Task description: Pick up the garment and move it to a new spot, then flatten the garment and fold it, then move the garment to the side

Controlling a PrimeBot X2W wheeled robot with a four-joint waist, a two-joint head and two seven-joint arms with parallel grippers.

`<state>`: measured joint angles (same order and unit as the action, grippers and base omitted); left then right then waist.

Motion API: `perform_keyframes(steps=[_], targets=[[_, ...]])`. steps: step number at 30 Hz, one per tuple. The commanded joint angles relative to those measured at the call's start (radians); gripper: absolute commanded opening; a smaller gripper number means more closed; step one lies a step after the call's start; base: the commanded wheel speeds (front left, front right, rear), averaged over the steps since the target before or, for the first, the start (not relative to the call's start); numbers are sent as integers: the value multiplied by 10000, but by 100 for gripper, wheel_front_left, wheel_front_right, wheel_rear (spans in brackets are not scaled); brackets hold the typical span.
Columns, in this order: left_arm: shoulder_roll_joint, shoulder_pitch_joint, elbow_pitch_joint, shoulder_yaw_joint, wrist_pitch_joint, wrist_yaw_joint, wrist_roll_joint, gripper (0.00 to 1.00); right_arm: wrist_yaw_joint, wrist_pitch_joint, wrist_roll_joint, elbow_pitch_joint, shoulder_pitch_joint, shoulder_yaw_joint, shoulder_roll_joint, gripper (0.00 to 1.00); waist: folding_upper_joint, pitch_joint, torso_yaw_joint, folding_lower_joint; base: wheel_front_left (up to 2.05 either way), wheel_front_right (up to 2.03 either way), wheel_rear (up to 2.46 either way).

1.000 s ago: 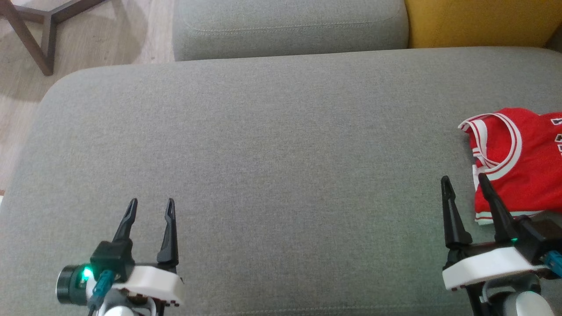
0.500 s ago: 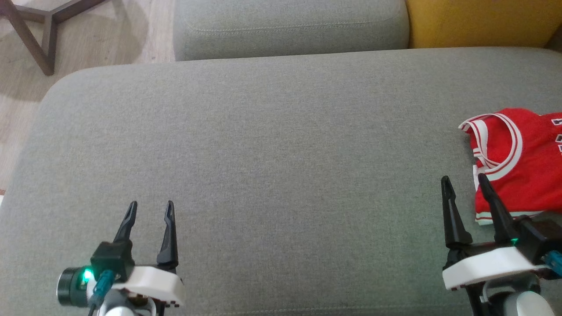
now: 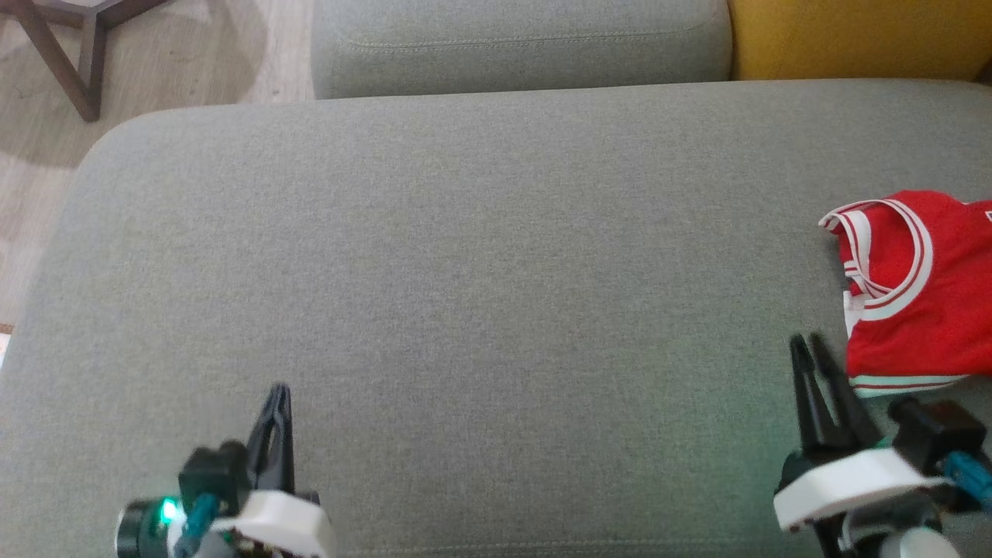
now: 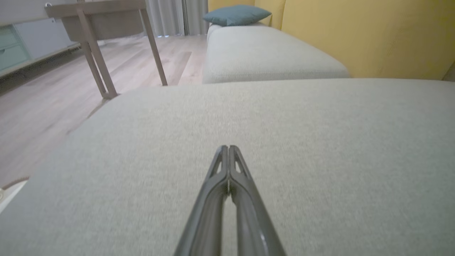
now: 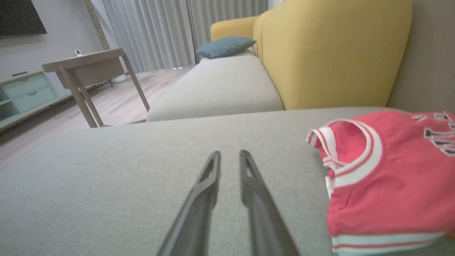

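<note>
**A:** What moved just now?

**B:** My fingers (image 4: pixel 249 199) did. My left tool (image 3: pixel 279 391) was wide open a moment ago. Now its two tips are pressed together. My right tool (image 3: pixel 804 341) has squeezed in too, but a thin gap is left between its tips.

**A:** Are you holding anything?

**B:** No, both tools have nothing in them. They hang over the grey sofa seat (image 3: pixel 465 271). The left one is at the lower left of the head view and the right one is at the lower right.

**A:** Where is the garment?

**B:** The red garment (image 3: pixel 922 310) with white stripes lies on the seat at the right edge of the frame, which cuts part of it off. It is folded up, with the neck hole toward the left. My right tool is just beside its lower left corner and is not touching it.

**A:** What else is there?

**B:** A wooden table (image 3: pixel 91 77) stands on the floor (image 3: pixel 31 194) in the upper left. A yellow sofa back (image 3: pixel 852 39) is in the upper right.
</note>
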<state>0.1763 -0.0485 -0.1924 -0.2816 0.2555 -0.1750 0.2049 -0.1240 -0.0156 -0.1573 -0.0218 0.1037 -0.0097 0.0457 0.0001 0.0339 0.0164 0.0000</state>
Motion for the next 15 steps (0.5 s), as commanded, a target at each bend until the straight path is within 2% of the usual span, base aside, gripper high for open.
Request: perform_keyframes(steps=[1, 15], targets=[[-11, 6, 45, 29, -21, 37, 172, 0, -1, -16, -180, -28, 2, 18, 2, 0, -1, -3, -2, 0, 0, 0, 0], [-69, 176, -28, 360, -346, 348, 1727, 0, -8, 33, -1819, 269, -236, 23, 110, 0, -1, -35, -19, 0, 0, 0, 0]])
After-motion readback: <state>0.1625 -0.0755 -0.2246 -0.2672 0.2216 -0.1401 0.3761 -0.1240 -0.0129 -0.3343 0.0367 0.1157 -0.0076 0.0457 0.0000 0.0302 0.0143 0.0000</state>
